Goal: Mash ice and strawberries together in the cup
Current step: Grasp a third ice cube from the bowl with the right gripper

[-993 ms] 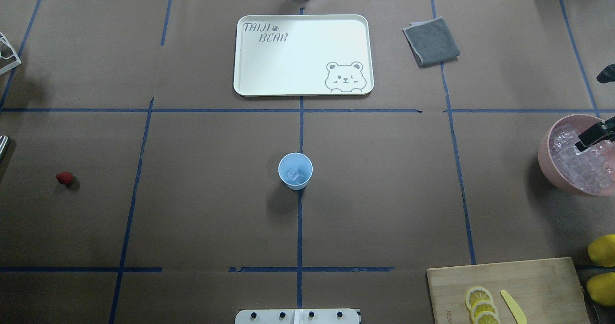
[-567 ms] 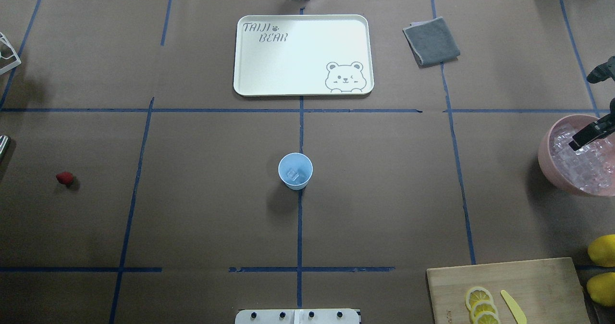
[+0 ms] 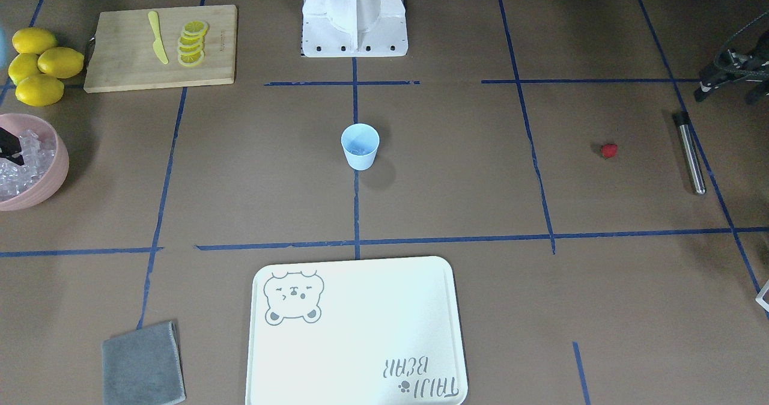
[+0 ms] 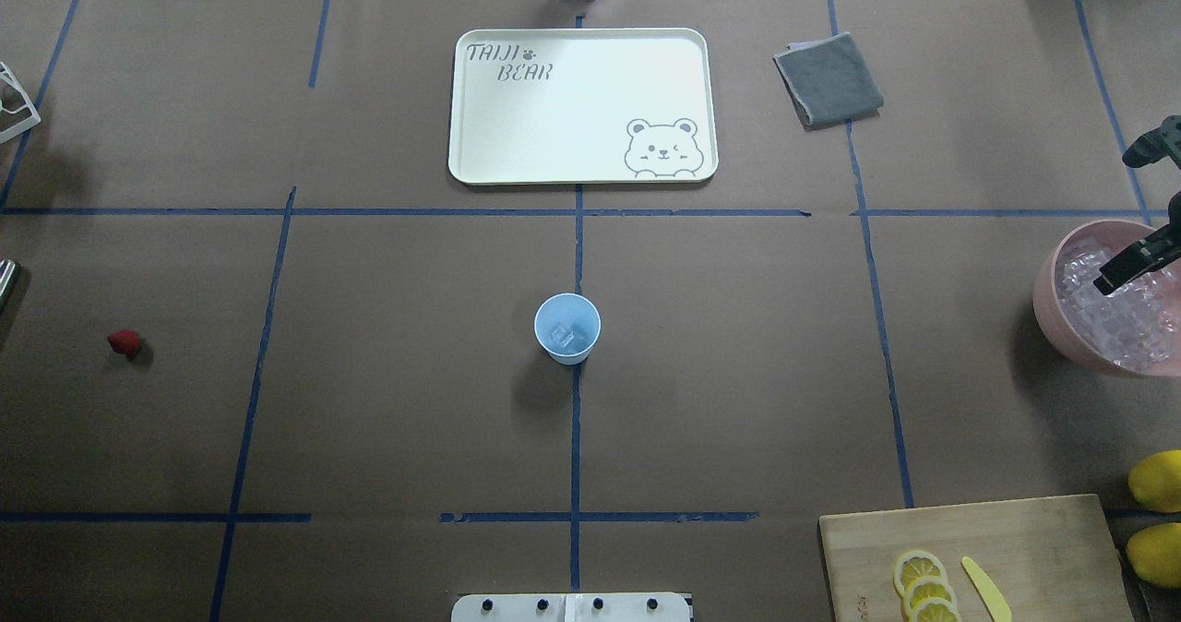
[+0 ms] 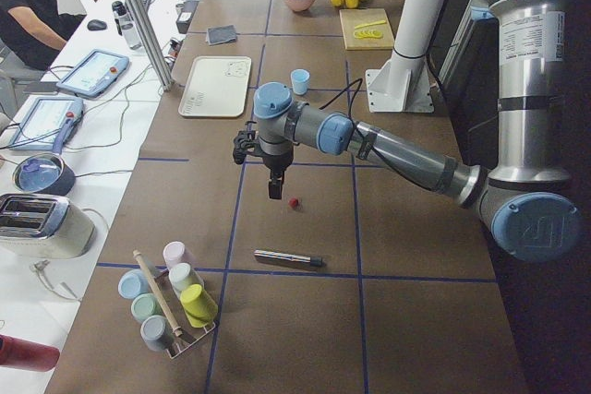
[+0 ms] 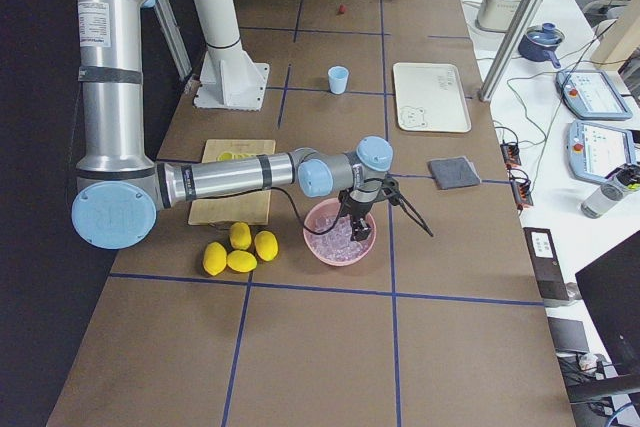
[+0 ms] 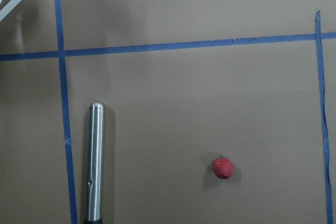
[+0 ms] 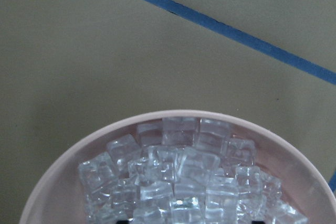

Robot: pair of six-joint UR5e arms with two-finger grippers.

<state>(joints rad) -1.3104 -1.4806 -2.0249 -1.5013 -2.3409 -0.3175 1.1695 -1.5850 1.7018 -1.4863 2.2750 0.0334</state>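
The pale blue cup stands upright at the table's centre, also in the front view, with a little ice in it. The strawberry lies far left on the table, and shows in the left wrist view. My right gripper hangs over the pink bowl of ice cubes. Its fingertips show apart at the bottom edge of the right wrist view, so it is open. My left gripper hovers above the table near the strawberry; it is open.
A steel rod lies left of the strawberry. A white bear tray and a grey cloth are at the far side. A cutting board with lemon slices and a yellow knife, and whole lemons, are near right.
My right gripper has shifted slightly leftward over the pink bowl. The cup, the strawberry and the left side look unchanged.
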